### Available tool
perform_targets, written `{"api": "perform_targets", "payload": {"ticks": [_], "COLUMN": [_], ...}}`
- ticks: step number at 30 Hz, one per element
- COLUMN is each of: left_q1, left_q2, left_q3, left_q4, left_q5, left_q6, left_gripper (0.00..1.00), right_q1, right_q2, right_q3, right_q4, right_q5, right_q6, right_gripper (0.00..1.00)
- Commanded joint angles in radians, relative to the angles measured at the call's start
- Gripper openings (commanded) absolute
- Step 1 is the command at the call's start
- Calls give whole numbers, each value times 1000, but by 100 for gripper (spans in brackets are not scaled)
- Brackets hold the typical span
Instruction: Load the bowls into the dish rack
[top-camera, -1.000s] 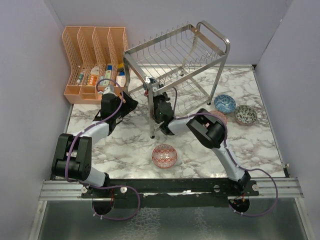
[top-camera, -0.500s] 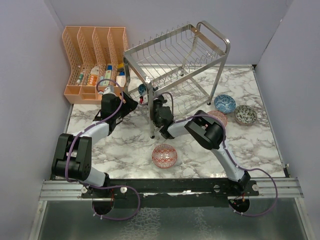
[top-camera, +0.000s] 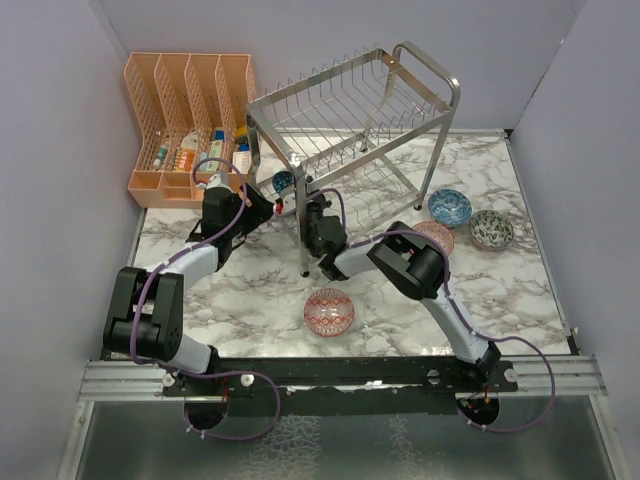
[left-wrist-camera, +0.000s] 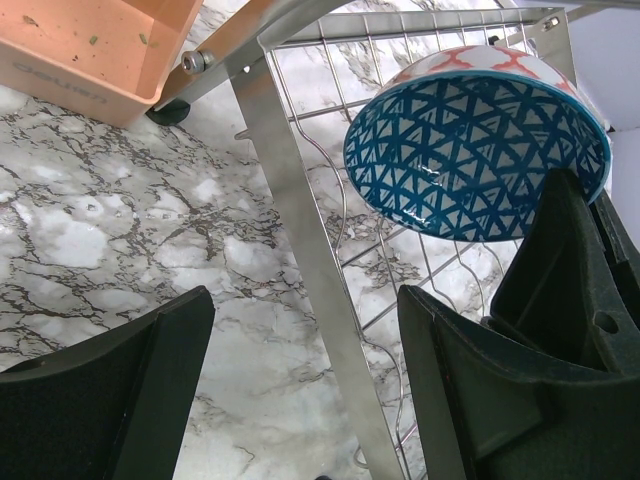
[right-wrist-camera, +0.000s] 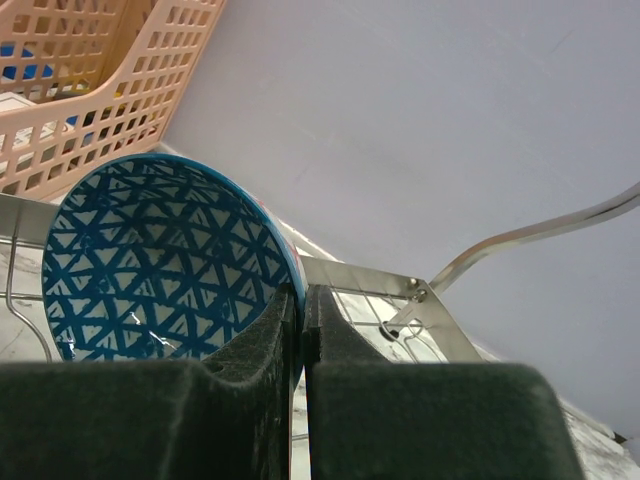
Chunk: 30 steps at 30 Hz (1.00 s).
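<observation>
My right gripper (right-wrist-camera: 303, 312) is shut on the rim of a bowl (right-wrist-camera: 165, 265) that is blue-patterned inside and red outside. It holds the bowl on edge at the left end of the dish rack (top-camera: 350, 110), low beside its front leg. The bowl also shows in the top view (top-camera: 283, 182) and in the left wrist view (left-wrist-camera: 475, 155). My left gripper (left-wrist-camera: 305, 400) is open and empty, its fingers just left of the rack leg (left-wrist-camera: 310, 260), just below the bowl. A red-pink bowl (top-camera: 329, 311), a blue bowl (top-camera: 449, 207), a greyish bowl (top-camera: 491, 228) and a half-hidden pink bowl (top-camera: 440, 233) sit on the table.
An orange slotted organiser (top-camera: 190, 110) with small bottles stands at the back left, close to the rack; it also shows in the left wrist view (left-wrist-camera: 90, 50). Walls close in on the left, right and back of the marble table (top-camera: 250, 300).
My right gripper has swung the bowl a little to the left, out past the rack's front leg, so its blue inside now shows from above. The left arm has barely moved.
</observation>
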<state>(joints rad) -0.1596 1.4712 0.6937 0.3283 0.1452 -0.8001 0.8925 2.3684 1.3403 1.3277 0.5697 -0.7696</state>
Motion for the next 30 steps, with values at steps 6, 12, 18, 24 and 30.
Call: {"api": "perform_targets", "payload": {"ticks": [6, 12, 18, 24, 30], "left_q1": [-6, -6, -6, -6, -6], "left_q2": [-14, -3, -1, 2, -3], "left_q3": [33, 40, 46, 46, 42], "left_q4": [14, 14, 12, 12, 12], "left_q5": [-19, -18, -18, -16, -18], "left_q6": [18, 19, 18, 19, 18], "left_gripper": [77, 77, 77, 77, 77], "right_q1": [15, 21, 22, 18, 2], "right_q2": [51, 39, 32, 59, 19], "right_q3": [28, 3, -14, 19, -6], "right_q4": [67, 79, 96, 179, 135], "right_q5": [-54, -136, -167, -81, -27], "right_q6": [-79, -68, -74, -115, -37], "right_gripper": [1, 17, 24, 34, 39]}}
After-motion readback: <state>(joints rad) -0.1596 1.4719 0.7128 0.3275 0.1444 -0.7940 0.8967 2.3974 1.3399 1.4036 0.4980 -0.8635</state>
